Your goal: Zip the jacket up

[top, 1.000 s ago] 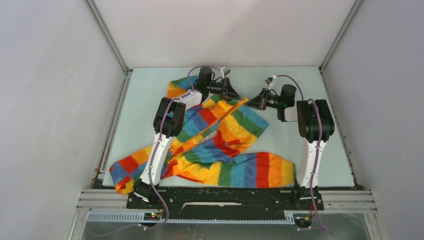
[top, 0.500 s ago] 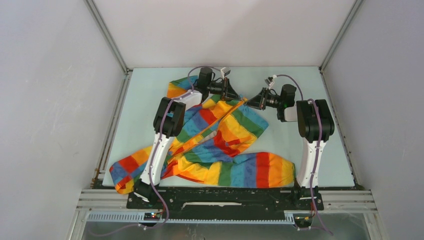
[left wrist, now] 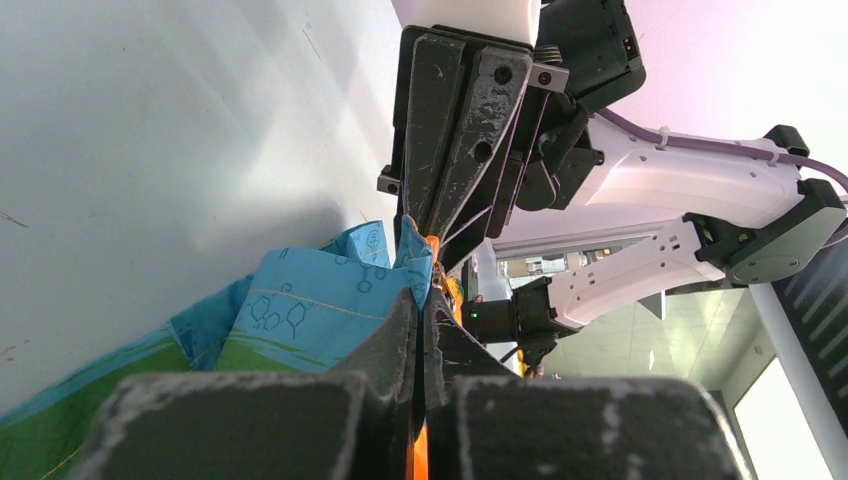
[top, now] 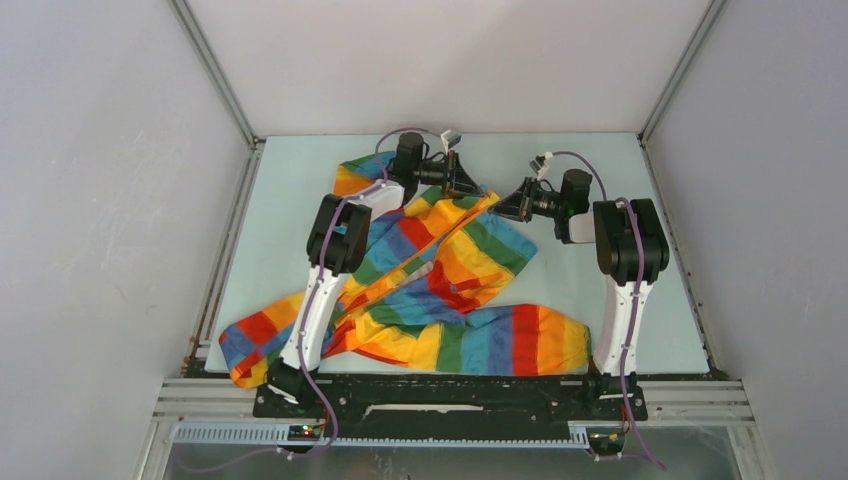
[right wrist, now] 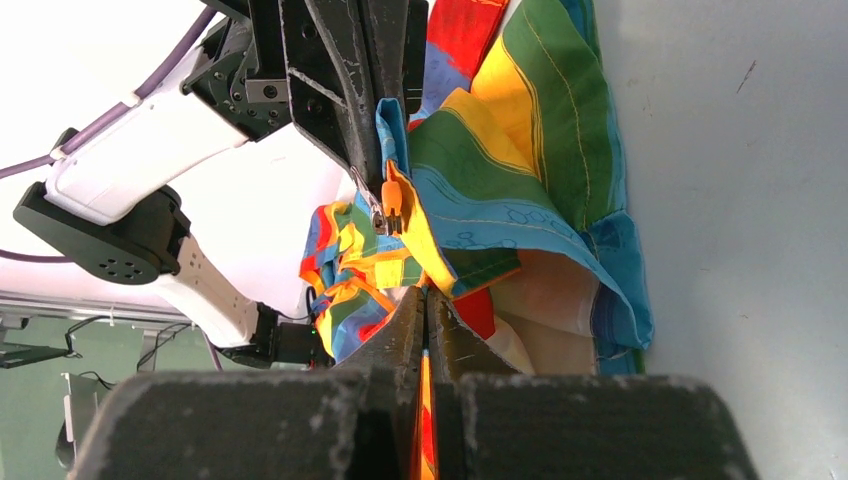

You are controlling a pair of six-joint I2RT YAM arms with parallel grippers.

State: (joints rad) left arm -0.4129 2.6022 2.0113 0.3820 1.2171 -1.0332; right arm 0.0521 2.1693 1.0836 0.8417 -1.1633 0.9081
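Note:
The jacket (top: 440, 285) lies crumpled on the table in wide rainbow stripes, its orange zipper strip (top: 425, 255) running diagonally up to the far end. There both grippers meet tip to tip. My left gripper (top: 472, 189) is shut on the jacket's edge, with orange strip pinched between its fingers (left wrist: 400, 335) and blue fabric (left wrist: 320, 300) beside them. My right gripper (top: 503, 208) is shut too, orange strip clamped between its fingers (right wrist: 408, 325). In the right wrist view a small orange zipper tab (right wrist: 392, 195) sits just under the left gripper's fingertips (right wrist: 360, 150).
One sleeve (top: 520, 340) stretches right along the near edge; another (top: 255, 340) reaches the near left corner. The pale table (top: 590, 170) is walled in by grey panels with metal rails (top: 225, 250) at its sides.

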